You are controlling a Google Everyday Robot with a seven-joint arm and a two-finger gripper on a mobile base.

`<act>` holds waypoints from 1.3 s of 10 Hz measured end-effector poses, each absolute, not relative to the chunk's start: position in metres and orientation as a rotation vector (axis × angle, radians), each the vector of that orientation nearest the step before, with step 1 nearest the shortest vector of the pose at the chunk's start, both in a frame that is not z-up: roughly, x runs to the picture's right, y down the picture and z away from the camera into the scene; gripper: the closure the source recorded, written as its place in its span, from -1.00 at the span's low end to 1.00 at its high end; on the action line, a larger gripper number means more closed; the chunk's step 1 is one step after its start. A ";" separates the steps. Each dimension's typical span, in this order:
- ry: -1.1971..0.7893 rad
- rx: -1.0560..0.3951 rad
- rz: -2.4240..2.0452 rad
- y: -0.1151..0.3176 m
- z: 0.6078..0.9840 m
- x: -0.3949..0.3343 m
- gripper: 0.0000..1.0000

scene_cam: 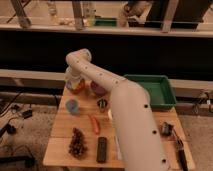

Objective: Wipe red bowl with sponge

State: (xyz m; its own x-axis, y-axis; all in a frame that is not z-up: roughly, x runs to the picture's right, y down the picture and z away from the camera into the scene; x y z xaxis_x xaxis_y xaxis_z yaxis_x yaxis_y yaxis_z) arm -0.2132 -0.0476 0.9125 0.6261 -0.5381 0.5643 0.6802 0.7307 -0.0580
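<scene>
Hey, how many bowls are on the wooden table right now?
2. The red bowl sits at the far left corner under the gripper; a purple bowl is just right of it. The arm may hide others.

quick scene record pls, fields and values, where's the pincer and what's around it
pincer: shut, lowered at the red bowl
red bowl: far-left part of the table, partly hidden by the arm
sponge: cannot be made out
purple bowl: just right of the red bowl
blue cup: nearer the camera than the red bowl
green tray: far-right side
</scene>
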 end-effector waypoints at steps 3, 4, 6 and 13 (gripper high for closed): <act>-0.503 -0.273 -0.676 -0.059 0.917 -0.188 0.82; -0.497 -0.271 -0.672 -0.062 0.918 -0.187 0.82; -0.483 -0.267 -0.674 -0.073 0.927 -0.188 0.82; -0.485 -0.266 -0.699 -0.100 0.975 -0.218 0.82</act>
